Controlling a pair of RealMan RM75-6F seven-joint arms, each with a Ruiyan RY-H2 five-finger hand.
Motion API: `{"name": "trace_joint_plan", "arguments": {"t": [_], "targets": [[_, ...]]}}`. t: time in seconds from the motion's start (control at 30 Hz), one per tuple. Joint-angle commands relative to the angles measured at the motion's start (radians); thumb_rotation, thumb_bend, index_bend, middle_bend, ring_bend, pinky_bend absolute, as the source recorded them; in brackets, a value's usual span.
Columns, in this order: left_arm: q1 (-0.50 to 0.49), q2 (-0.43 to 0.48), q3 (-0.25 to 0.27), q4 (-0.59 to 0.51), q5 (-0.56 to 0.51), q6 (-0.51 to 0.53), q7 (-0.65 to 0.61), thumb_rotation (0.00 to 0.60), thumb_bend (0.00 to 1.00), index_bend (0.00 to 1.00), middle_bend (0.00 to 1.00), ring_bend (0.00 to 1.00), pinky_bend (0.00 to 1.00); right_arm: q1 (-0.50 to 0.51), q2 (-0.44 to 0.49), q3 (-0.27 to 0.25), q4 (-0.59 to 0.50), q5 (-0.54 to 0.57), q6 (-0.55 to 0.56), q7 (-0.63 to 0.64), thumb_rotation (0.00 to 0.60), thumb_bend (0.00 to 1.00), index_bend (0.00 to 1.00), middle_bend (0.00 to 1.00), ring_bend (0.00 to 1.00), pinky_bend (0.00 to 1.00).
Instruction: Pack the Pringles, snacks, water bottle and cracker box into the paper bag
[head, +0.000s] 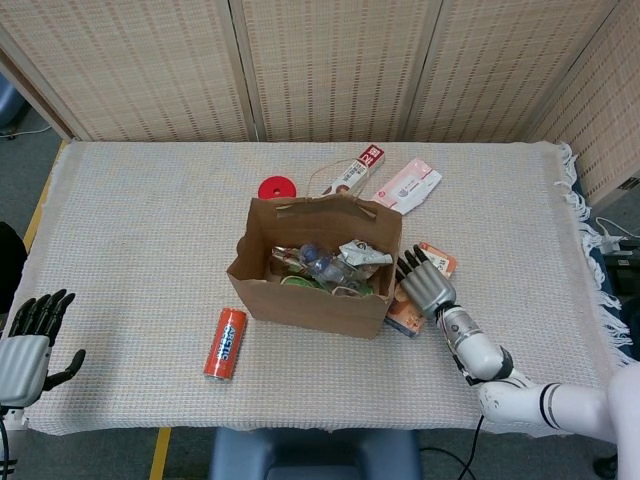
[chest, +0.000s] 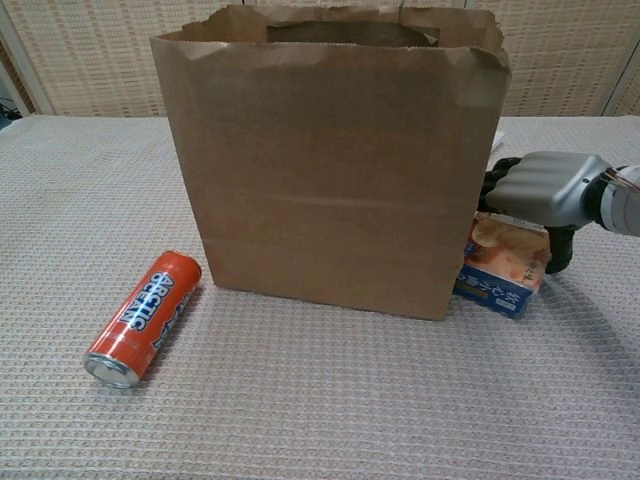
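Mostly hidden cracker box (head: 414, 300) under right hand (head: 424, 284), grip unclear; left hand (head: 27, 345) open, empty.

A brown paper bag (head: 318, 300) stands upright and open at frame centre, holding a clear water bottle (head: 318, 262) and crumpled snack packets (head: 360, 255). An orange drink can (head: 226, 343) lies on its side lower left of the bag. The orange-and-blue cracker box (chest: 503, 270) lies flat against the bag's right side

Matt paper bag (chest: 330, 170), seemingly glossy can (chest: 142, 317)
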Motion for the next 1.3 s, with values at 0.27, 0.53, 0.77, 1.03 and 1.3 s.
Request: {"name": "trace_joint_plan", "arguments": {"t": [0.27,0.53,0.77,1.03,1.3], "targets": [[-0.001,0.001,0.001,0.003,0.002,-0.001,-0.008,0.6,0.34,0.0,0.0,0.0,0.0,0.019,-0.03,-0.02,0.006,0.023,0.0,0.008,0.6,0.05,0.15,0.18,0.19,0.21],[-0.001,0.001,0.0,0.002,0.0,-0.001,-0.004,0.6,0.34,0.0,0.0,0.0,0.0,-0.025,0.036,-0.032,-0.046,-0.151,0.055,0.139,0.6,0.22,0.55,0.55,0.61,0.61],[0.002,-0.003,-0.001,-0.001,-0.003,0.004,0.008,0.6,0.35,0.0,0.0,0.0,0.0,-0.096,0.223,-0.038,-0.206,-0.277,0.176,0.257,0.6,0.23,0.57,0.56,0.61,0.62],[0.003,-0.006,-0.003,-0.006,-0.007,0.007,0.023,0.6,0.35,0.0,0.0,0.0,0.0,-0.173,0.422,0.058,-0.338,-0.384,0.377,0.402,0.6,0.23,0.57,0.56,0.61,0.62],[0.004,-0.009,-0.003,-0.005,-0.006,0.009,0.026,0.6,0.35,0.0,0.0,0.0,0.0,-0.144,0.518,0.202,-0.471,-0.363,0.457,0.315,0.6,0.23,0.57,0.56,0.6,0.61]]}}
